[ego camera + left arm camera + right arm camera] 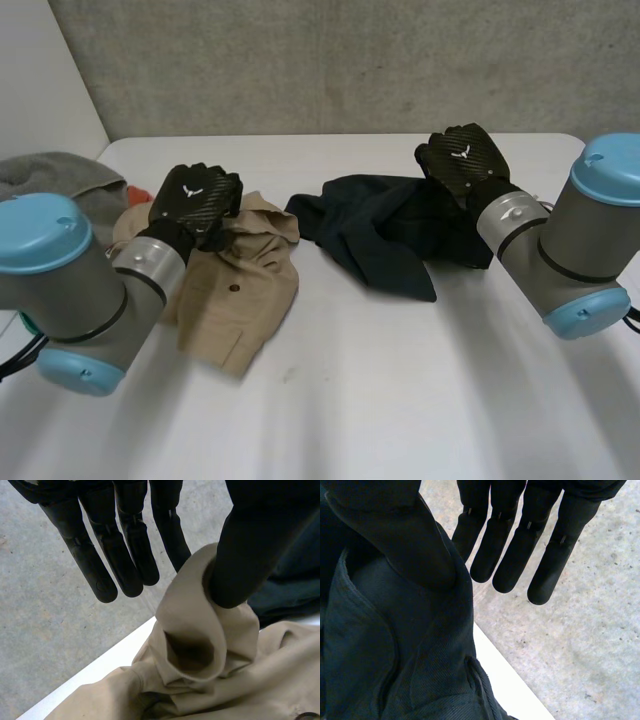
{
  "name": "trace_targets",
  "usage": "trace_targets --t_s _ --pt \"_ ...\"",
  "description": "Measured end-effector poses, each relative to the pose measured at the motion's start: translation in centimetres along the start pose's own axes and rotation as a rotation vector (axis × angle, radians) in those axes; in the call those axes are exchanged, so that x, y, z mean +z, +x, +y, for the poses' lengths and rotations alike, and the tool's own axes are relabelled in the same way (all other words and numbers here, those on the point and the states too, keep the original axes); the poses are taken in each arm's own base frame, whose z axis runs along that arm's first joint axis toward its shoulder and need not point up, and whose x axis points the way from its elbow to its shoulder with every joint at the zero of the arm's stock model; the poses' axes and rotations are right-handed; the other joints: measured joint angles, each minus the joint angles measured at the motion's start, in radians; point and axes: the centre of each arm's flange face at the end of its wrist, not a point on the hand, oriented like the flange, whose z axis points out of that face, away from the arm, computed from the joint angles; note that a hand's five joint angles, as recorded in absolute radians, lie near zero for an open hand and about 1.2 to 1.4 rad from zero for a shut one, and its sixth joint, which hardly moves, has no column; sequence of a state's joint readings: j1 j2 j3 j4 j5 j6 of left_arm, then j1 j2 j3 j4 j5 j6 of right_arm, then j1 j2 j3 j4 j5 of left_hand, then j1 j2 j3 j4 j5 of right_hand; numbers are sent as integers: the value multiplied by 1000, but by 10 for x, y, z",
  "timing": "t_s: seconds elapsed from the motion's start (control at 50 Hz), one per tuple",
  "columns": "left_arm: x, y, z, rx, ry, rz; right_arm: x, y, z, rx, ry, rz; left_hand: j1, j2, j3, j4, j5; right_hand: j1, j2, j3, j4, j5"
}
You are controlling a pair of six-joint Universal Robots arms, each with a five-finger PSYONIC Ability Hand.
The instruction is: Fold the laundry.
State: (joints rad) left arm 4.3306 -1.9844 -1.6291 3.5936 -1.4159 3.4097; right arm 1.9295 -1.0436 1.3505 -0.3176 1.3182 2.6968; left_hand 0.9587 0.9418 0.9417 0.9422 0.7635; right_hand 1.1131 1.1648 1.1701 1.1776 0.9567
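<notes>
Left hand [195, 200]: holding the tan garment. Fingers [125, 560] are straight, the index fingertip against the cloth. Thumb [245, 550] is straight, its tip tucked into a raised fold of the tan garment [245, 285], which drapes over it. The fold is pinched between thumb and index finger. The hand sits over the far left part of that garment.

Tan garment: crumpled, on the left half of the white table [400, 400]. Small dark button [234, 288] near its middle. A grey cloth [55, 172] lies further left, at the table's far left edge.

Right hand [462, 158]: holding the dark garment. Fingers [507, 560] are straight, the index finger against the cloth opposite the thumb. Thumb [405, 540] lies against the dark garment [385, 235], at its far right edge.

Dark garment: bunched, on the right half of the table toward the far side. One pointed flap reaches nearward. It lies just beside the tan garment, their far corners close; cannot tell whether they touch
</notes>
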Motion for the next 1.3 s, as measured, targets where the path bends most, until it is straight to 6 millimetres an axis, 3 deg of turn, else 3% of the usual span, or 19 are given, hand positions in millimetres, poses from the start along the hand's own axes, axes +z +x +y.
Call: trace_targets --t_s 0.08,0.2,0.28,0.3,0.42,0.5,0.58,0.64,0.66,0.68,0.7,0.72,0.86,0.96,1.02,1.08,1.18,1.3 --pt "15 -2 11 40 -15 -6 -3 -2 2 9 -15 -9 195 239 236 245 218 0 0 0 0 0" --pt "39 -24 21 176 -47 -81 -5 -5 6 9 -30 -20 195 249 248 257 218 0 0 0 0 0" --pt "54 -67 -4 255 -2 -235 -6 -6 5 3 -28 -21 195 249 248 257 218 0 0 0 0 0" --pt "58 -89 -19 268 32 -311 -7 -6 3 1 -25 -21 195 250 248 257 218 0 0 0 0 0" --pt "60 -167 -72 266 156 -566 -9 -6 -3 -3 -10 -21 195 251 248 257 218 0 0 0 0 0" --pt "58 -205 -84 256 169 -669 -10 -8 -6 -5 -5 -24 195 251 249 257 218 0 0 0 0 0" --pt "60 -220 -68 240 90 -671 -11 -11 -7 -6 -3 -30 195 251 249 257 218 0 0 0 0 0" --pt "61 -212 -46 224 5 -604 -12 -12 -10 -7 0 -34 -155 -71 -71 -65 -100 0 0 0 0 0" --pt "62 -207 -41 220 -14 -578 -13 -12 -10 -7 2 -35 -418 -298 -275 -275 -306 0 0 0 0 0" --pt "62 -204 -38 218 -24 -563 -13 -12 -11 -7 3 -35 -418 -298 -275 -275 -306 0 0 0 0 0" --pt "61 -192 -29 214 -55 -511 -13 -12 -12 -8 6 -36 -716 -599 -595 -604 -610 0 0 0 0 0" --pt "60 -186 -25 213 -68 -483 -14 -12 -13 -9 8 -36 -754 -677 -675 -676 -669 0 0 0 0 0" --pt "43 -152 -20 231 -87 -388 -20 -16 -25 -11 21 -52 -765 -735 -734 -740 -715 0 0 0 0 0" --pt "19 -132 -31 208 -54 -375 -36 -47 -39 -19 41 -184 -765 -735 -734 -740 -715 -51 -96 -98 -107 -67" --pt "2 -116 -36 163 -27 -356 -48 -70 -41 -37 29 -279 -765 -735 -734 -740 -715 -366 -422 -406 -415 -377" --pt "-12 -99 -40 112 -9 -330 -53 -76 -40 -56 -3 -298 -765 -735 -734 -740 -715 -775 -830 -834 -846 -806" --pt "-32 -67 -43 15 -7 -258 -53 -59 -39 -51 -82 -204 -765 -735 -734 -740 -715 -896 -955 -967 -972 -907" --pt "-51 -23 -44 -99 -51 -132 -59 -11 -53 101 -108 -38 -765 -735 -734 -740 -715 -896 -955 -967 -973 -907"
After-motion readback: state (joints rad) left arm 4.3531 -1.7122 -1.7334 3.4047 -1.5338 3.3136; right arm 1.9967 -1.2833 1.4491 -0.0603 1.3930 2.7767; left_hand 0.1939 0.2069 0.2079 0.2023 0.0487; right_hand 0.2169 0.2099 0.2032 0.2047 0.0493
